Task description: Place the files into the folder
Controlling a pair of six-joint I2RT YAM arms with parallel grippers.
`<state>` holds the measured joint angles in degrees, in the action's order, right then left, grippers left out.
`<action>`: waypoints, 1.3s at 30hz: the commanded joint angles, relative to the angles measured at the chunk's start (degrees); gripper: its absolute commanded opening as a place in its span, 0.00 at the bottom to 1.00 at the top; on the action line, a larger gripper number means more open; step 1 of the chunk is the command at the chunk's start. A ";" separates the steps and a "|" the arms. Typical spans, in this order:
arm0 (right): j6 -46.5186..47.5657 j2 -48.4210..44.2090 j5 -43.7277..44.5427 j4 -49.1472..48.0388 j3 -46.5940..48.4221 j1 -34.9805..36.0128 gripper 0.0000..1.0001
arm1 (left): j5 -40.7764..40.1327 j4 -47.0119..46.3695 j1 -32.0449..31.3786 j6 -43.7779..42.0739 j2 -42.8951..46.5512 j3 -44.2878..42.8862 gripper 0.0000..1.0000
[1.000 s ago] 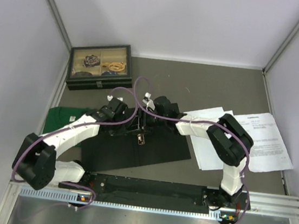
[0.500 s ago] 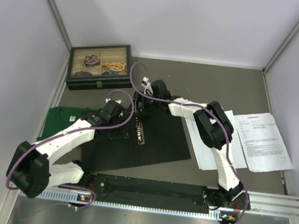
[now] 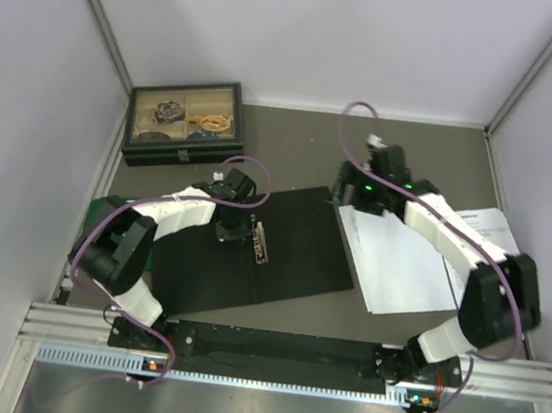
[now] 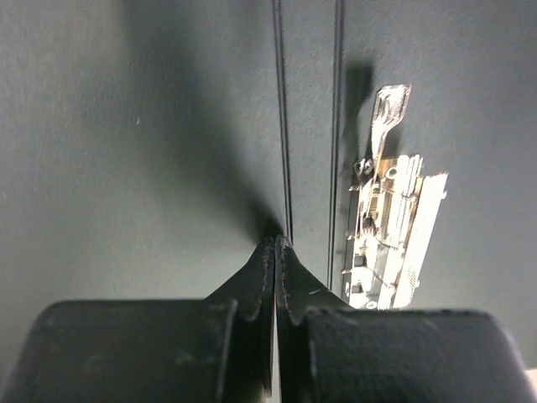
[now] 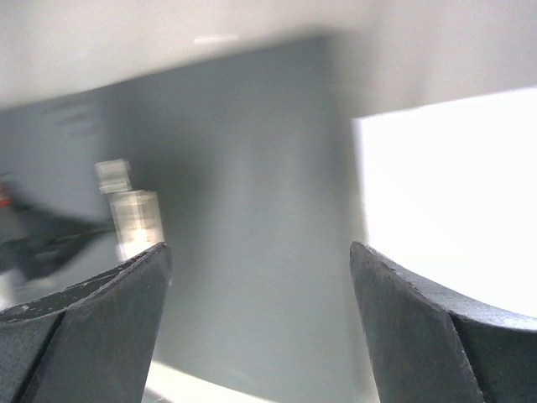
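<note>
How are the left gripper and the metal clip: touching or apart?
Apart. The left wrist view shows bare black folder between the left gripper and metal clip.

The right hand point(image 3: 343, 187) is swinging off the metal clip point(image 3: 260, 244) of the flat black open folder point(image 3: 298, 234) to the far corner of the loose white paper sheets point(image 3: 395, 266), jaws spreading wide. The left hand point(image 3: 231, 229), pressed closed, is shifting onto the folder's crease beside the clip.

Folder point(image 3: 301, 248) mid-table; files point(image 3: 399, 272) just right of it; box point(image 3: 185, 123) behind-left; cloth point(image 3: 100, 211) left.
</note>
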<state>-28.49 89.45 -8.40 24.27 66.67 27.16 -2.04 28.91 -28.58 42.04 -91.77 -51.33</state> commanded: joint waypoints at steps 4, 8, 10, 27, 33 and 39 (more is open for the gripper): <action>-0.16 -8.85 9.90 11.49 -8.93 -18.69 0.86 | -8.42 4.14 2.30 -7.49 -3.70 -6.94 0.02; 1.15 -8.86 8.94 11.94 -8.76 -29.42 0.87 | -3.85 6.59 0.55 -10.13 5.08 -12.45 0.25; 1.94 -7.46 8.67 12.46 -6.39 -33.56 0.88 | -0.18 6.43 -2.70 -9.96 6.51 -15.10 0.38; 19.26 14.96 -4.34 2.36 1.97 -43.06 0.74 | 20.85 -19.86 -23.10 -3.19 -38.38 -53.51 0.26; 18.30 16.11 -8.47 2.36 -0.05 -42.98 0.73 | 16.64 -15.03 -23.01 -2.67 -45.60 -58.53 0.20; 15.23 11.46 -11.02 3.50 -3.04 -42.36 0.73 | 14.61 -10.28 -22.40 0.67 -49.12 -58.09 0.13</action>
<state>-10.81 103.88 -14.83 27.59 66.67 -15.55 14.11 14.81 -51.35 40.66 -137.80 -108.05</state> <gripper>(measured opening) 0.733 0.139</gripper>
